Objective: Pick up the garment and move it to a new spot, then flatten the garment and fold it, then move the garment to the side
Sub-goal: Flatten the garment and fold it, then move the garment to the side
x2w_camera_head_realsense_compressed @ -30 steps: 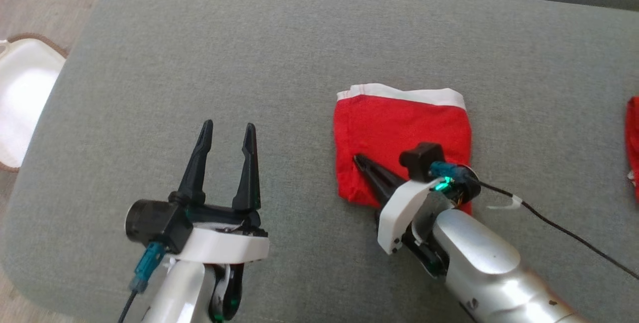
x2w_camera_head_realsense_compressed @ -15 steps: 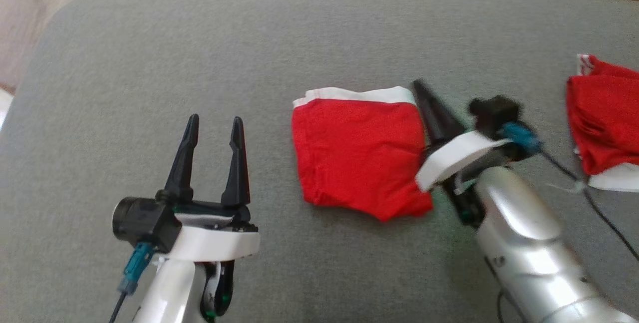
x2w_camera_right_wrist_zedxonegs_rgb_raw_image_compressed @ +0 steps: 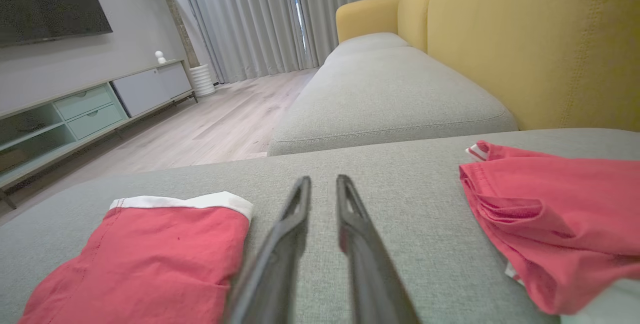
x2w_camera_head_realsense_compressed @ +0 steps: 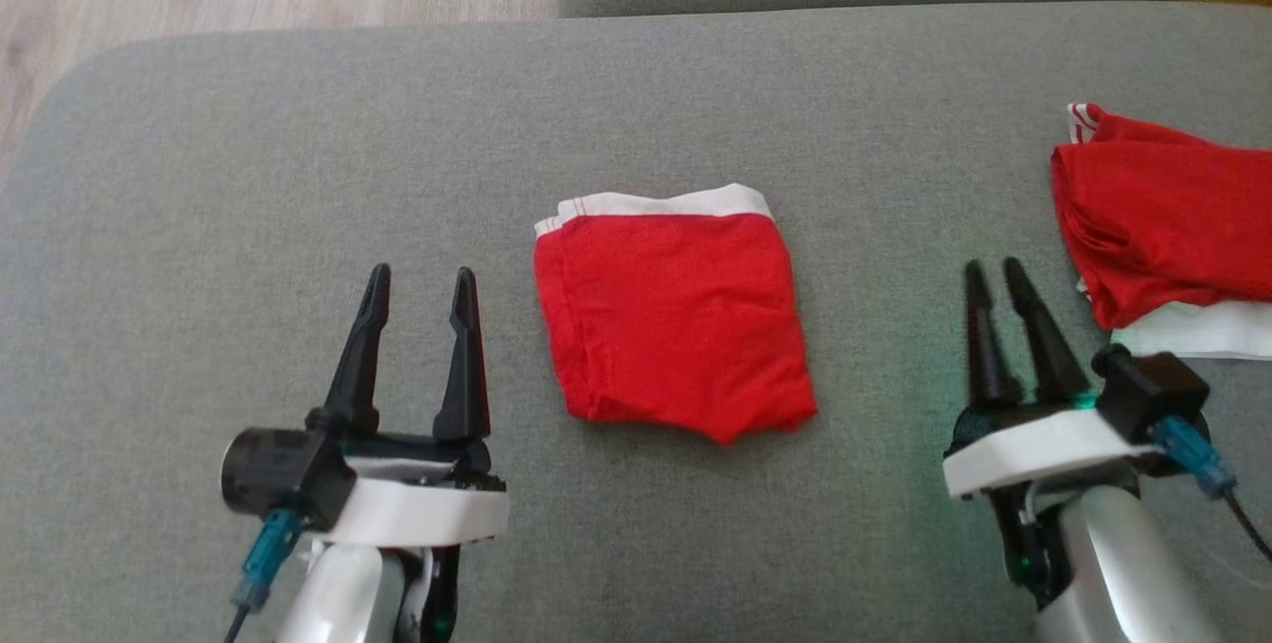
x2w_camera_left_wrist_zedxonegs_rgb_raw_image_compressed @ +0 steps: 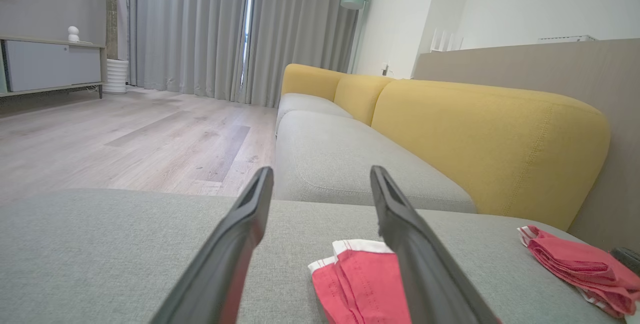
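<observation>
Folded red garment (x2w_camera_head_realsense_compressed: 676, 315) is laid flat on grey sofa seat (x2w_camera_head_realsense_compressed: 298, 146), btwn both grippers, touched by neither. Left gripper (x2w_camera_head_realsense_compressed: 420, 272): jaws spread wide, empty. Right gripper (x2w_camera_head_realsense_compressed: 993, 267): jaws parted slightly, nothing gripped. 2nd red garment (x2w_camera_head_realsense_compressed: 1163, 216) is seen folded at right.

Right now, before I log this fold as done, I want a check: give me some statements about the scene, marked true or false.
The folded garment lies flat on the cushion. True.
The right gripper holds it. False: its fingers are empty, off to the garment's right.
The left gripper is open and empty. True.
The second garment is folded too. True: it lies folded at the far right.
The folded garment's white band faces the robot. False: it is on the far edge.
</observation>
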{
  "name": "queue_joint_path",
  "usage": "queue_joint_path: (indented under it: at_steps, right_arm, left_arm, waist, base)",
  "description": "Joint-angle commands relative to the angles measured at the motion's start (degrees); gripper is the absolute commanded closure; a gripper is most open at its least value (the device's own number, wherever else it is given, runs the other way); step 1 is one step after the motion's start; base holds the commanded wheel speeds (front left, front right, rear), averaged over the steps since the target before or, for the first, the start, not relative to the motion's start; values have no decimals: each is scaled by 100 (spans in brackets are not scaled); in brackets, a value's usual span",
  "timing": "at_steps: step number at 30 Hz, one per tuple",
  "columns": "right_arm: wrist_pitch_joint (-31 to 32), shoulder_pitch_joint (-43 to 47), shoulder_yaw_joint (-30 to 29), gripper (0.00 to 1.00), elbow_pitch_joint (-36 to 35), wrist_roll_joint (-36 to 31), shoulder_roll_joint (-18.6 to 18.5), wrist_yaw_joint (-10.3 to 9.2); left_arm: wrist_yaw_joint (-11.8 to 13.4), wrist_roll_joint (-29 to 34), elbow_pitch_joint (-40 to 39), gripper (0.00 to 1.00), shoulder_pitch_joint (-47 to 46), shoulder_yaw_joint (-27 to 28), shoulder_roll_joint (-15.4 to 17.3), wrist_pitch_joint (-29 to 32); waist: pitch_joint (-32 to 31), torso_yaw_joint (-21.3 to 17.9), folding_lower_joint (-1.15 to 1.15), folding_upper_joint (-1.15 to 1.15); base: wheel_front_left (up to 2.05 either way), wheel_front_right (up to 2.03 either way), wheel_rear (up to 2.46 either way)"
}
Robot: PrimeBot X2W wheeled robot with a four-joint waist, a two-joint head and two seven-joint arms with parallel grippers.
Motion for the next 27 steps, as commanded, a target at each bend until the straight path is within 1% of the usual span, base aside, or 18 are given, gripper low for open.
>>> queue_joint_path:
  at_steps: [1, 5, 12, 16, 23, 27]
  right_arm:
    - [-60, -36, 118, 0, -311, -47, 54, 43]
    - [-60, 201, 82, 0, -484, -14, 54, 43]
    - [-61, 295, 149, 0, -565, 9, 54, 43]
    - [-61, 322, 196, 0, -537, 115, 54, 43]
    - [-53, 292, 174, 0, -471, 116, 54, 43]
    - [89, 158, 303, 0, -373, 28, 54, 43]
  left_arm:
    - [-19, -27, -166, 0, -80, 204, 18, -29]
    - [-41, -60, -153, 0, -15, 261, 18, -29]
    - [-42, -61, -170, 0, 0, 261, 18, -29]
    - [-43, -54, -169, 0, 9, 242, 18, -29]
    - [-60, -38, -171, 0, -30, 191, 18, -29]
    - [-70, -41, -190, 0, -77, 157, 18, -29]
  waist:
    - [-16, -8, 1, 0]
    - [-62, -18, 1, 0]
    - [-95, 19, 1, 0]
    - [-100, 45, 1, 0]
    - [-30, 138, 1, 0]
    - [60, 222, 1, 0]
  base:
    - [0, 0, 0]
    - [0, 0, 0]
    - [0, 0, 0]
    - [0, 0, 0]
    - [0, 0, 0]
    - [0, 0, 0]
